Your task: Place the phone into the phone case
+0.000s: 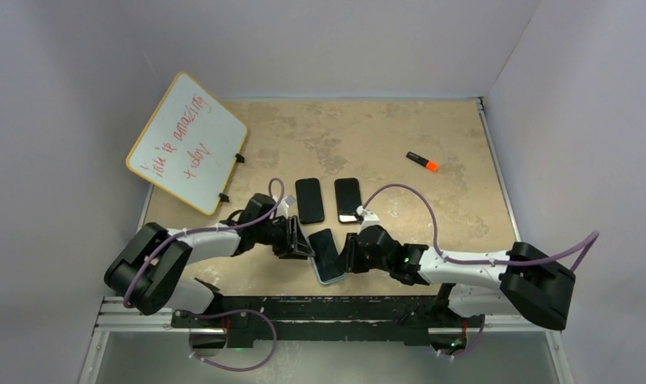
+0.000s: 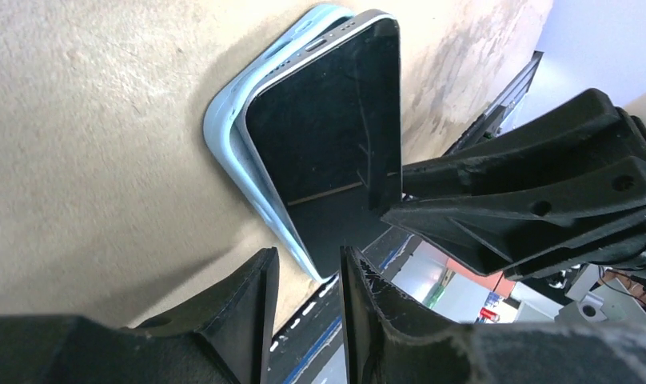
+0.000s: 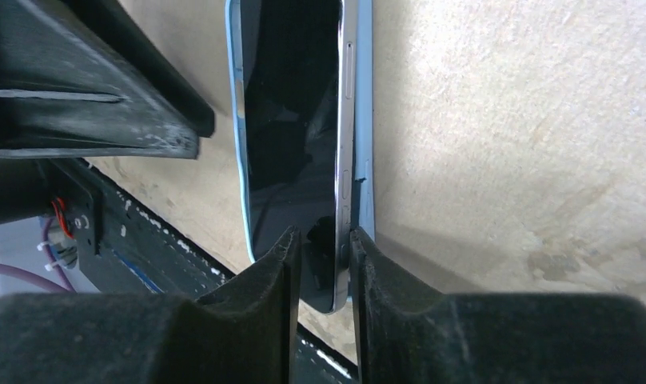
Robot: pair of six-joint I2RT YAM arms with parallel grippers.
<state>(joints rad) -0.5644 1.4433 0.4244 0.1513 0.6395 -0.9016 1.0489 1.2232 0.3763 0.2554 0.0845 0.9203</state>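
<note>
— Where did the phone (image 1: 326, 254) lie?
— Screen up on the case (image 2: 224, 136), near the table's (image 1: 384, 136) front edge. Its long axis ran near-to-far, far end leaning left.
— What hemmed it in?
— The left claw (image 2: 308, 280) and right claw (image 3: 326, 256), one at each long side, each slightly parted with an edge in the gap. Pinching or not, I couldn't tell. Two spare phones (image 1: 309, 200) (image 1: 348, 199) lay just beyond, with a marker (image 1: 422, 162) and whiteboard (image 1: 187, 142) well apart.
— Its look?
— Black glass, silver rim standing proud of the pale-blue case.

Black-screened phone (image 2: 328, 136), silver-edged, 1 long side raised, partly seated in light-blue case (image 2: 224, 132)
</note>
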